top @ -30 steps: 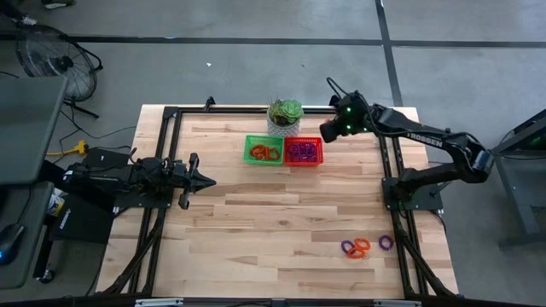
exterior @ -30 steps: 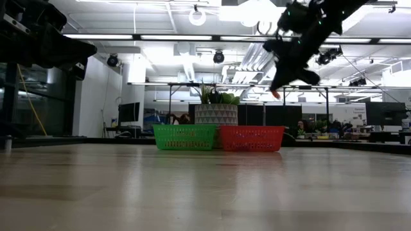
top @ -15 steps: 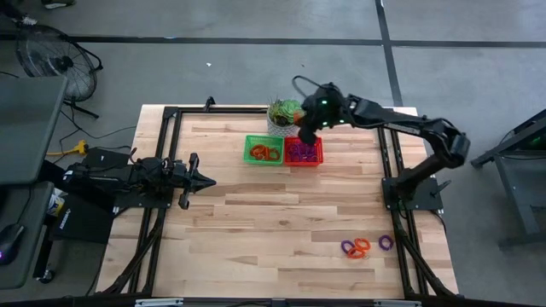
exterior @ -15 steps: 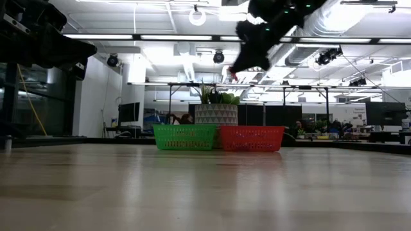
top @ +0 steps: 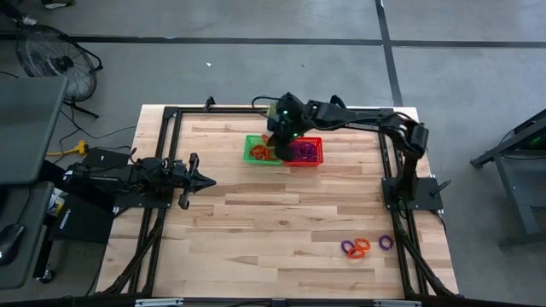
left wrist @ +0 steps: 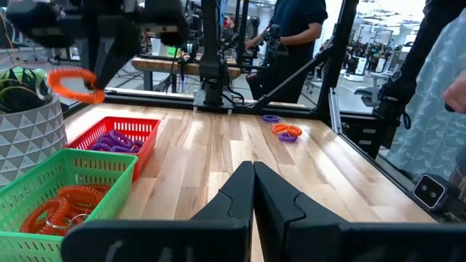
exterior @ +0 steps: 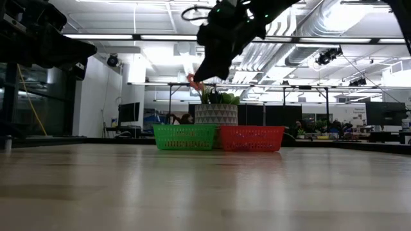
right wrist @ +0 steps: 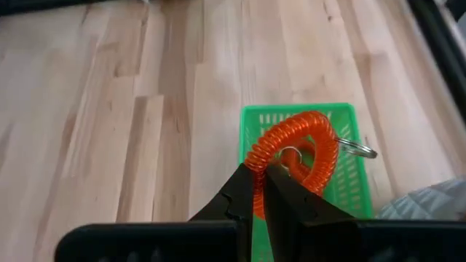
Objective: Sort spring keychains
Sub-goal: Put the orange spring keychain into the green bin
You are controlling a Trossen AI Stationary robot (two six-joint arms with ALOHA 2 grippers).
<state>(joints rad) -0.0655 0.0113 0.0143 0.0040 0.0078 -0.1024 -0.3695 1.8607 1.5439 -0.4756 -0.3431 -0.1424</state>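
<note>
A robotics lab: concrete floor [top: 256, 77], exposed ceiling ducts [exterior: 321, 19], workbenches [exterior: 359, 138] behind the wooden table [top: 281, 213]

Light is bright and even, coming from ceiling strips [exterior: 212, 37] that blow out to white in the low view. There the right arm [exterior: 225, 29] reads as a dark silhouette against that glare, and the near worktop [exterior: 205, 192] is soft, with a pale sheen. From above, the worktop [top: 256, 222] is evenly lit and shadows under the arms are faint and short. In the left wrist view the orange keychain [left wrist: 73, 84] is smeared by motion blur and the near fingers [left wrist: 247, 196] are out of focus. The right wrist view is sharp on its coil [right wrist: 291, 156], softer at the corners.
</note>
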